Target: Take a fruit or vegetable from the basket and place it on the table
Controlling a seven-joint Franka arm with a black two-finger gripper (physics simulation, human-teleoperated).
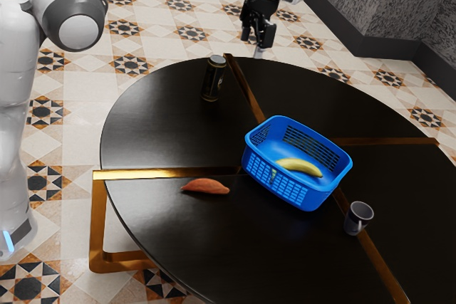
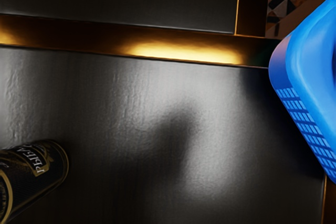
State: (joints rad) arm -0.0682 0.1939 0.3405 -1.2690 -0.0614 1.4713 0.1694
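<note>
High over the table's far side, my gripper (image 1: 257, 39) stands open, with nothing between its fingers. It is well above and away from the blue basket (image 1: 258, 170). A yellow banana (image 1: 300, 167) lies inside that basket. On the dark round table (image 1: 164, 129), a reddish sweet potato (image 1: 205, 186) rests outside the basket, towards the exterior view's left. The wrist view has part of the basket (image 2: 296, 90) at one side of the bare tabletop (image 2: 105, 108).
A dark can (image 1: 213, 77) stands near the table's far edge; the wrist view also catches the can (image 2: 37, 174). A grey mug (image 1: 358, 218) stands beside the basket, towards the exterior view's right. Brass strips (image 1: 167, 174) cross the tabletop.
</note>
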